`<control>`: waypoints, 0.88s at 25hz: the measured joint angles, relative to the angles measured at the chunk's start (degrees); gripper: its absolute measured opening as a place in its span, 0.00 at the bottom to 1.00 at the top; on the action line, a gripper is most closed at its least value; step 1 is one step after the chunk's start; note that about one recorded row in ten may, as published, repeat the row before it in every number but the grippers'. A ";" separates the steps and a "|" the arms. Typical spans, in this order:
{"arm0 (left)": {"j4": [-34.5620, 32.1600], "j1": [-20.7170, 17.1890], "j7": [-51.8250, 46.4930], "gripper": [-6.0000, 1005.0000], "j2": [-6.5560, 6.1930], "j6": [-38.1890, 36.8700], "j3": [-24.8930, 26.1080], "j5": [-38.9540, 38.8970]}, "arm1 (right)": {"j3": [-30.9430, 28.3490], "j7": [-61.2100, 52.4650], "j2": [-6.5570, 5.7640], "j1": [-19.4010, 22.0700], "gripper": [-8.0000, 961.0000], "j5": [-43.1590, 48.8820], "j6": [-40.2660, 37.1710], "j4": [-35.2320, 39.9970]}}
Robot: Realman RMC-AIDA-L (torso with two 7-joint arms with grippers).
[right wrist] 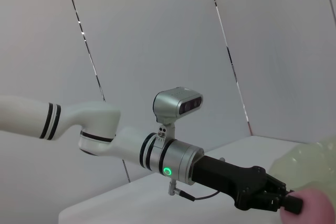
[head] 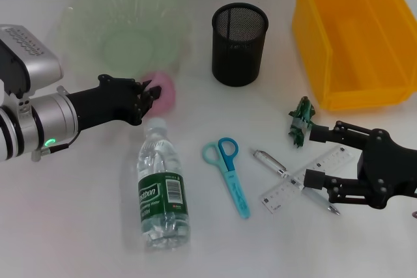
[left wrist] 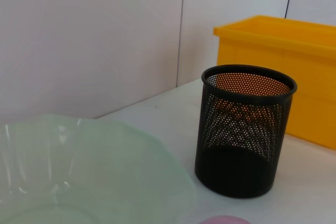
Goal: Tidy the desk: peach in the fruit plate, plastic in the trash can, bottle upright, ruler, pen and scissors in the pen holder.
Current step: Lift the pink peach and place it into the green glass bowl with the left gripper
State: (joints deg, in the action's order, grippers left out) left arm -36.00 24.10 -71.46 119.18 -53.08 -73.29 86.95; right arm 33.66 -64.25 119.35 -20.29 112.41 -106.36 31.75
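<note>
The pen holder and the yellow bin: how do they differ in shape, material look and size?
The pen holder is a round black cylinder; the yellow bin is a rectangular box. The holder's wall is see-through mesh, while the bin's walls are solid and opaque. The holder is clearly smaller than the bin, which runs past the head view's edge. Both stand upright with open tops at the far side of the table, and the parts of their insides that show hold nothing.

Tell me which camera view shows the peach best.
The head view. There the peach shows as a pink round beside the green fruit plate, at the left gripper. The left wrist view catches only its top sliver at the frame edge. The right wrist view shows a pink blur by the left gripper's fingers.
</note>
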 joint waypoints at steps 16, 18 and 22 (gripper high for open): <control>-17.97 -7.20 -4.70 0.12 -0.23 -5.32 -5.15 -6.46 | -0.09 -0.08 0.00 -0.02 0.87 -0.09 0.09 -0.12; -18.04 -6.79 -3.43 0.12 -0.33 -3.81 -3.43 -10.45 | -0.09 -0.07 0.00 -0.01 0.87 -0.09 0.10 -0.12; -10.32 -1.02 -0.15 0.12 -0.40 2.47 0.91 -14.00 | -0.09 0.02 0.00 -0.22 0.87 -0.09 0.13 -0.11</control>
State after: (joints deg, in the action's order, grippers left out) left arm -46.32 23.08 -71.61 118.79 -50.61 -72.38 72.95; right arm 33.57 -64.23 119.35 -20.51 112.32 -106.24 31.64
